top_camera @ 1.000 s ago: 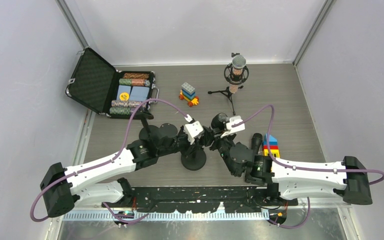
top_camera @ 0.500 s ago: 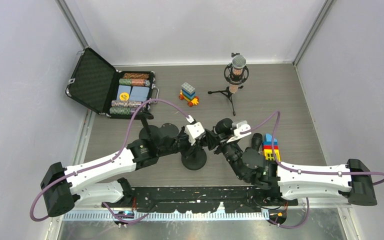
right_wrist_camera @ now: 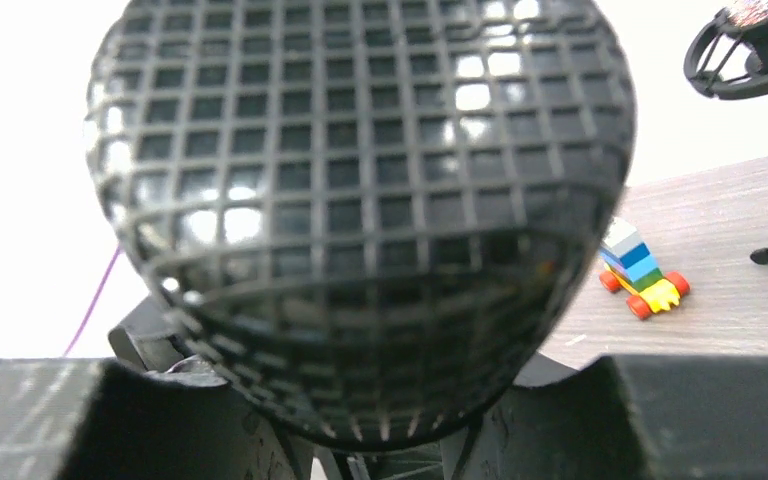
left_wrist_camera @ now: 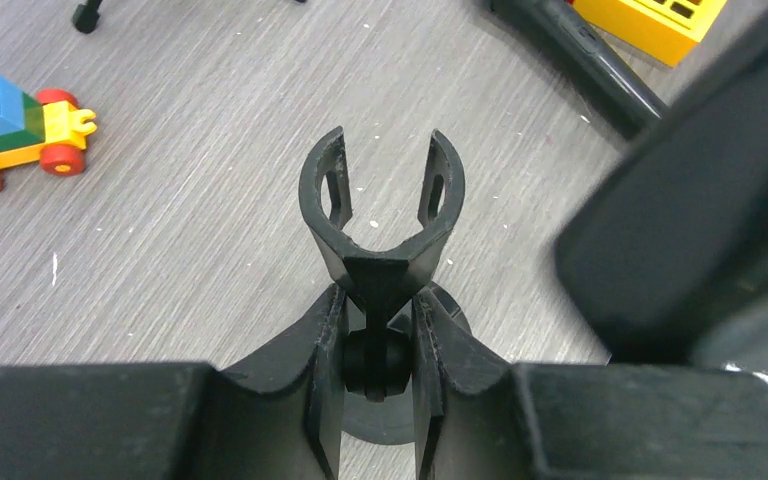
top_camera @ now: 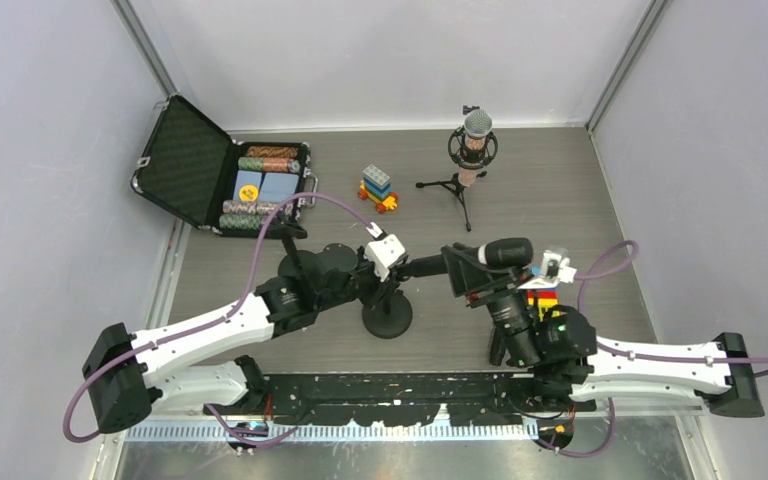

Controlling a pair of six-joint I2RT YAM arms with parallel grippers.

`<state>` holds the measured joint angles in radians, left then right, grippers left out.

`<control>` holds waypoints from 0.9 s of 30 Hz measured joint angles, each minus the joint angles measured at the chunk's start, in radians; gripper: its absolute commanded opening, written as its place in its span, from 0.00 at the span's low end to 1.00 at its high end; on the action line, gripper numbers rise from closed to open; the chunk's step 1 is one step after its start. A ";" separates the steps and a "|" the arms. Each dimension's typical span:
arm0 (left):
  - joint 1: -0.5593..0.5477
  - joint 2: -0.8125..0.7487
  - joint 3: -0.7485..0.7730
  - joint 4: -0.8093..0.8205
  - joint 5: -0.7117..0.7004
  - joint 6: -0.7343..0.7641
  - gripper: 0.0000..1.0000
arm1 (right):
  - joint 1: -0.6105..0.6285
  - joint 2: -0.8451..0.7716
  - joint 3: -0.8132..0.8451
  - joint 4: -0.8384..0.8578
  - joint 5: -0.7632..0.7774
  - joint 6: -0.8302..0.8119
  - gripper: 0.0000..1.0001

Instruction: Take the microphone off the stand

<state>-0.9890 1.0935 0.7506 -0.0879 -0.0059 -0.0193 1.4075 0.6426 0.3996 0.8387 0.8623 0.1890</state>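
Above grey table point(top_camera: 580, 180), right claw point(top_camera: 475, 272) grips microphone point(right_wrist_camera: 360, 200) aloft; left claw point(left_wrist_camera: 375, 350) pinches stand point(left_wrist_camera: 380, 215).

No text, label, brand or number can be read in any view. The only sign-like mark is a round yellow sticker point(top_camera: 249, 192) on a blue box point(top_camera: 278, 187) inside the open case point(top_camera: 186, 160), well apart from the left hand point(left_wrist_camera: 375, 345), off to its left and beyond it; its print is too small to make out.
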 measured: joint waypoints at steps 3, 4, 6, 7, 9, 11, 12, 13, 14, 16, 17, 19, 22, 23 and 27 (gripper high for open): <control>0.002 0.003 0.000 0.008 -0.025 -0.011 0.20 | 0.006 -0.072 0.000 -0.034 0.042 0.025 0.00; 0.003 0.004 0.000 0.010 -0.030 -0.020 0.27 | 0.007 -0.098 0.002 -0.071 0.075 0.031 0.00; 0.004 0.004 -0.001 0.014 -0.035 -0.033 0.44 | 0.007 -0.143 0.017 -0.166 0.166 0.040 0.00; 0.004 0.004 -0.002 0.017 -0.039 -0.034 0.50 | 0.007 -0.153 0.029 -0.212 0.206 0.044 0.00; 0.010 0.004 -0.011 0.015 -0.051 -0.034 0.58 | 0.006 -0.159 0.071 -0.348 0.304 0.058 0.00; 0.018 0.004 -0.022 0.019 -0.060 -0.049 0.65 | 0.007 -0.159 0.106 -0.475 0.369 0.082 0.00; 0.021 0.001 -0.023 0.021 -0.063 -0.055 0.70 | 0.007 -0.159 0.125 -0.550 0.400 0.103 0.00; 0.023 -0.005 -0.028 0.027 -0.065 -0.061 0.77 | 0.007 -0.159 0.146 -0.630 0.429 0.127 0.00; 0.023 -0.016 -0.036 0.034 -0.067 -0.068 0.84 | 0.007 -0.159 0.168 -0.715 0.452 0.157 0.00; 0.023 -0.048 -0.057 0.051 -0.072 -0.085 0.92 | 0.007 -0.161 0.211 -0.874 0.481 0.221 0.00; 0.023 -0.071 -0.068 0.058 -0.073 -0.094 0.98 | 0.007 -0.164 0.235 -0.959 0.490 0.266 0.00; 0.023 -0.119 -0.084 0.077 -0.079 -0.110 1.00 | 0.007 -0.174 0.282 -1.119 0.495 0.350 0.00; 0.023 -0.185 -0.090 0.097 -0.085 -0.130 1.00 | 0.007 -0.188 0.336 -1.283 0.491 0.438 0.00; 0.023 -0.206 -0.090 0.101 -0.087 -0.134 1.00 | 0.007 -0.191 0.350 -1.321 0.486 0.457 0.00; 0.023 -0.262 -0.090 0.108 -0.089 -0.139 1.00 | 0.007 -0.158 0.386 -1.427 0.454 0.501 0.00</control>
<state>-0.9657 0.8318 0.6605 0.0200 -0.0948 -0.1585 1.4143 0.4843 0.7856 -0.5888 1.3159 0.6903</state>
